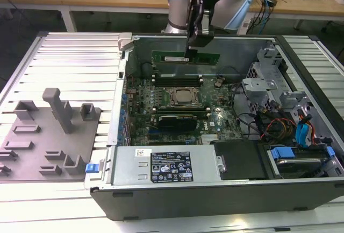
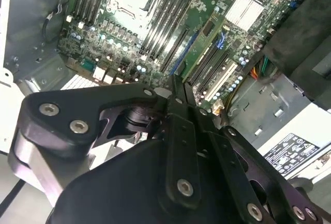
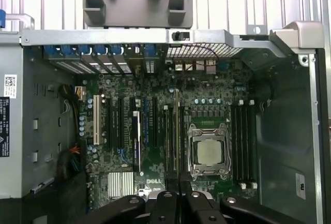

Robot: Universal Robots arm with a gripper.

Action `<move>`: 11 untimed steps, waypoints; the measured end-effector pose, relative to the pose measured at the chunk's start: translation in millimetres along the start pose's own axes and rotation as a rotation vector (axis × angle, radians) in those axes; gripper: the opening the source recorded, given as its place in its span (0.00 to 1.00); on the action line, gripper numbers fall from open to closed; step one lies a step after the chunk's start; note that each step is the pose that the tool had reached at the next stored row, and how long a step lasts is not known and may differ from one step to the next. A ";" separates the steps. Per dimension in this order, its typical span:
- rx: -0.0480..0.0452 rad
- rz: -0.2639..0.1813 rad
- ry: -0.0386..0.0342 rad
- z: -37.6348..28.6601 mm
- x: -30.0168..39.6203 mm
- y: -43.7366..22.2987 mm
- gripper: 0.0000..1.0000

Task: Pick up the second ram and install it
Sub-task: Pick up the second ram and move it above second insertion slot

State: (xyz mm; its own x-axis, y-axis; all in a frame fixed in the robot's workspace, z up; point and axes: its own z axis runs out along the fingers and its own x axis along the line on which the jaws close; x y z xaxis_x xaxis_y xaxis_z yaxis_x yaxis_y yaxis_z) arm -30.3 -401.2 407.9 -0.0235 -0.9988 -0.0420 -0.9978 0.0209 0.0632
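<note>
My end effector point(image 1: 190, 51) clenched the second ram point(image 1: 207, 58); stick hung beneath it, long axis parallel to the memory slots point(image 1: 177, 75).

One case point(image 1: 215, 198), one processor point(image 1: 181, 97), one black card point(image 1: 174, 121), one grey holder point(image 1: 32, 147), one pincer point(image 1: 189, 54), one held ram point(image 1: 166, 58).

The open-topped grey metal computer case point(image 1: 215, 203) leaves free air above its green motherboard point(image 1: 142, 101), and there the black gripper point(image 1: 189, 55) hangs, clamped on the thin green ram stick point(image 1: 209, 58). Hemming that gap are the case's far wall point(image 1: 161, 43), the square silver processor in its black frame point(image 1: 183, 97) and — on the exterior view's right — a grey metal drive cage point(image 1: 259, 85) with a tangle of coloured cables point(image 1: 275, 126).
</note>
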 end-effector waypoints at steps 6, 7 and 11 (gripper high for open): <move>0.0000 0.000 -0.0001 6.7 0.1 -7.4 0.12; 0.0000 0.000 -0.0001 7.4 0.2 -8.2 0.12; 0.0000 0.000 -0.0009 15.5 0.4 -12.2 0.12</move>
State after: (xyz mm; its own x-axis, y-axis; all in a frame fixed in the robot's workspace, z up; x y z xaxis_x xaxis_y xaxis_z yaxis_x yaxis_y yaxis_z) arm -19.1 -401.3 391.7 -0.0240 -0.9988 -0.0429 -0.9978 0.0213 0.0632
